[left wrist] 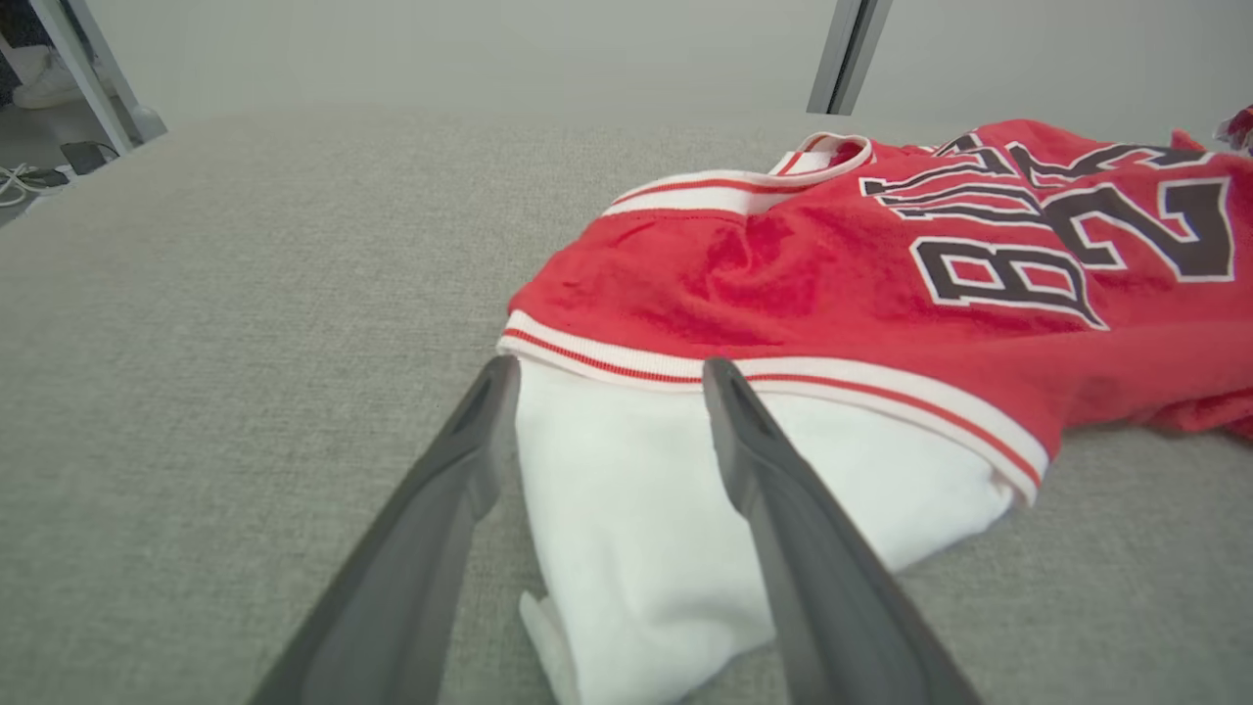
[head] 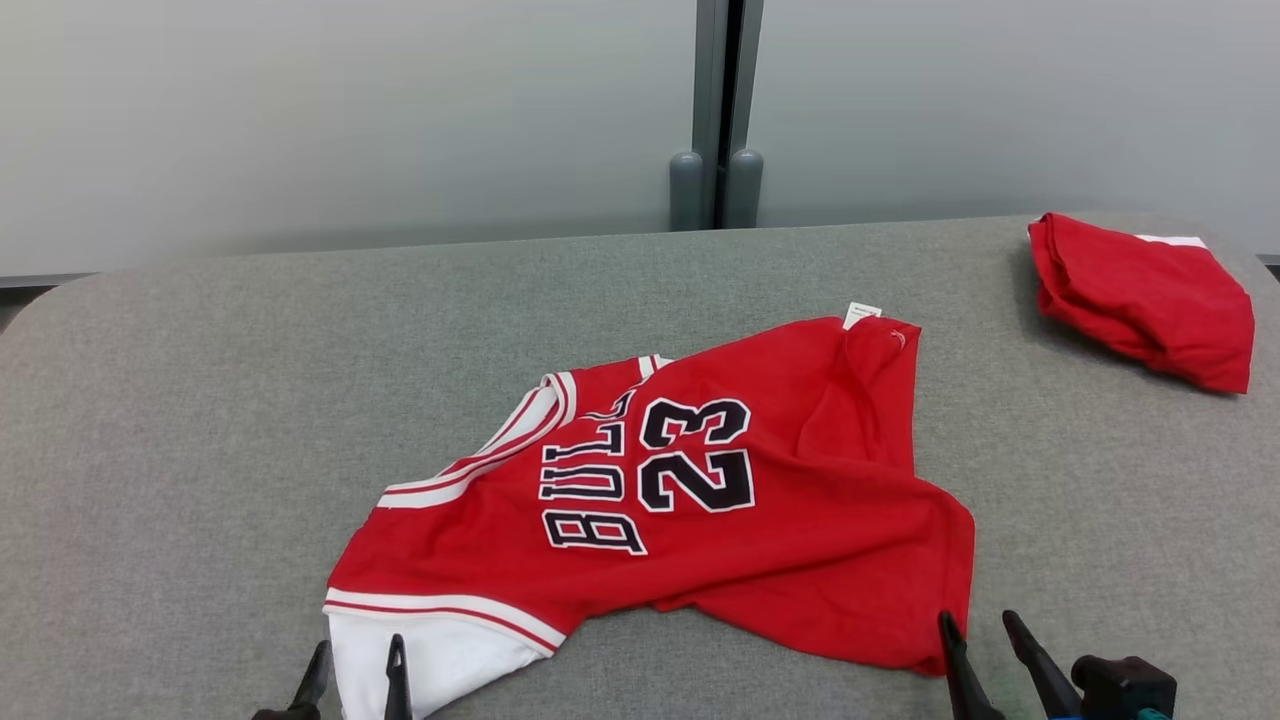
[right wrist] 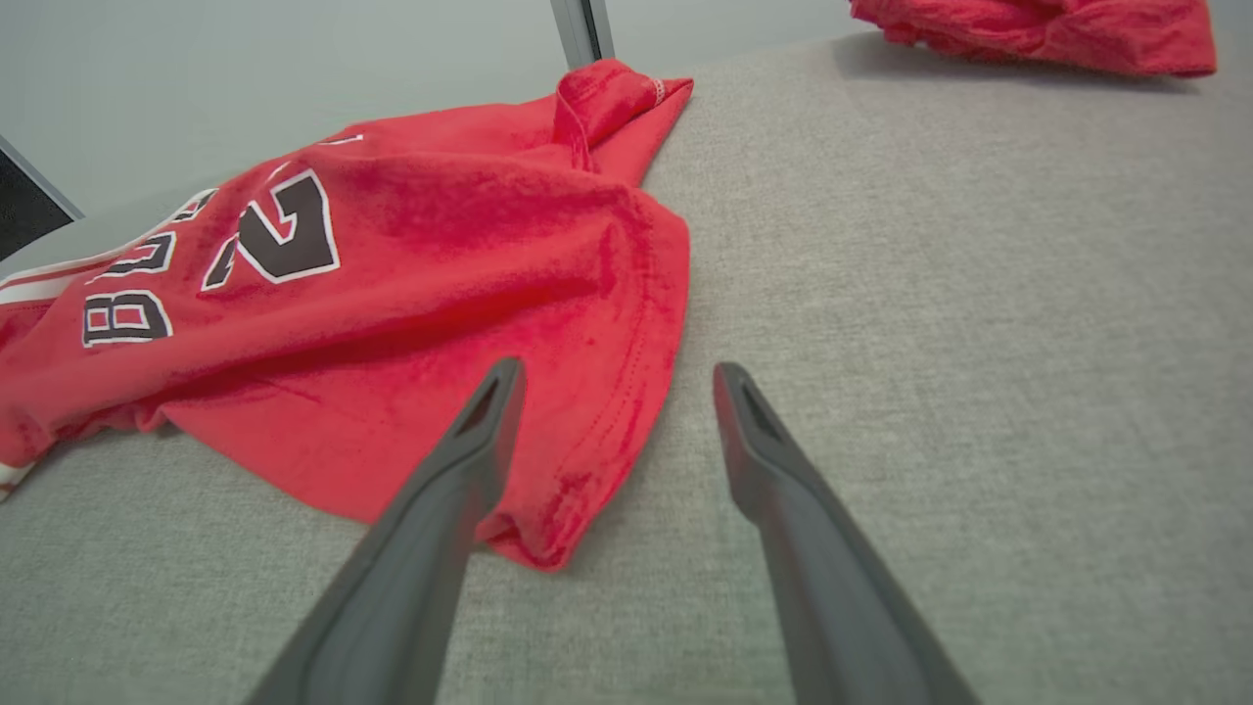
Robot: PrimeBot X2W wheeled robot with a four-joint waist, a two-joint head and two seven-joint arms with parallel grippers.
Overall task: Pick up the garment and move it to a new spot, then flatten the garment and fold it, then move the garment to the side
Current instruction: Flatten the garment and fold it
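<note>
The garment (head: pixel 700 510), a red jersey with black "BULLS 23" lettering and white trim, lies rumpled in the middle of the grey padded table (head: pixel 200 400). Its white sleeve (left wrist: pixel 636 509) lies between the fingers of my left gripper (head: pixel 355 665), which stands open at the jersey's near left corner (left wrist: pixel 602 377). My right gripper (head: pixel 980 625) is open at the near right hem corner; in the right wrist view the red hem (right wrist: pixel 597 411) runs between its fingers (right wrist: pixel 612 377). Neither gripper holds anything.
A second red garment (head: pixel 1140 295), folded, sits at the table's far right corner, also seen in the right wrist view (right wrist: pixel 1038 29). A pale wall with a grey vertical post (head: pixel 718 110) stands behind the table. The table's left part is bare grey fabric.
</note>
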